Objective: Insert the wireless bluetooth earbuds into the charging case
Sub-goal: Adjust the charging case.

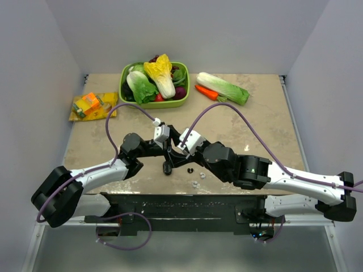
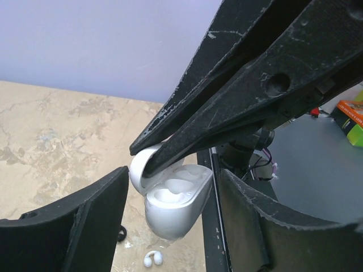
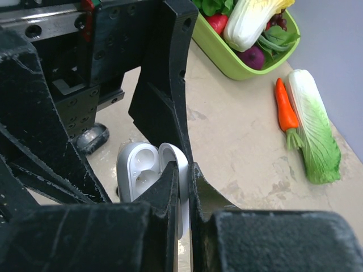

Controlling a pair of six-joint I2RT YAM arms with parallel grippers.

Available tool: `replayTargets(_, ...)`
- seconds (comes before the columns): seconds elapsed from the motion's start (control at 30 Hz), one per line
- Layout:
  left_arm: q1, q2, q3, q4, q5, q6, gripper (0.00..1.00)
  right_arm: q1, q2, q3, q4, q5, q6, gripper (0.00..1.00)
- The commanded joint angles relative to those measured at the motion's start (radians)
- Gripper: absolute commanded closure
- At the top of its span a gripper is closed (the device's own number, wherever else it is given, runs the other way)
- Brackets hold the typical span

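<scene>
**Top view.** Both arms are stretched high over the table (image 1: 255, 122) and bent inward. The left claw (image 1: 168, 157) and the right claw (image 1: 174, 151) are brought tip to tip at the middle. Two small white earbuds (image 1: 202, 175) are laid on the table, just nearer the bases than the claws. They are right of a small dark piece (image 1: 189, 169) and are touched by neither claw.

**Left wrist view.** The white charging case (image 2: 176, 215) is held open, clear of the table. It is placed between the two fingers of the left claw, which is spread open on either side of it. Whether those fingers touch it cannot be told. The raised lid is pinched by the right claw, entering from the upper right. One earbud is seen on the table below the case.

**Right wrist view.** The right claw is closed tight on the edge of the lid. The body of the case is hung to its left, with a well turned toward the camera. One of the left claw's fingers (image 3: 161, 107) is stood just behind the case. A green bowl (image 3: 227, 54) of vegetables, a carrot (image 3: 285, 107) and a cabbage (image 3: 312, 130) are set well apart from it.
</scene>
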Motion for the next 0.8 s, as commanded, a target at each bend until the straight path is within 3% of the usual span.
replayTargets(0.0, -0.009, 0.001, 0.015, 0.055, 0.009, 0.009, 0.3, 0.006, -0.023, 0.0, 0.053, -0.023, 0.009, 1.0)
replayTargets(0.4, -0.02, 0.021, 0.013, 0.04, 0.008, 0.027, 0.32, 0.006, -0.044, -0.002, 0.059, -0.032, 0.013, 1.0)
replayTargets(0.67, -0.018, 0.012, 0.012, 0.046, 0.013, 0.027, 0.39, 0.006, -0.054, -0.008, 0.056, -0.035, 0.016, 1.0)
replayTargets(0.77, -0.02, 0.012, 0.015, 0.048, 0.014, 0.027, 0.5, 0.006, -0.052, -0.006, 0.054, -0.035, 0.016, 1.0)
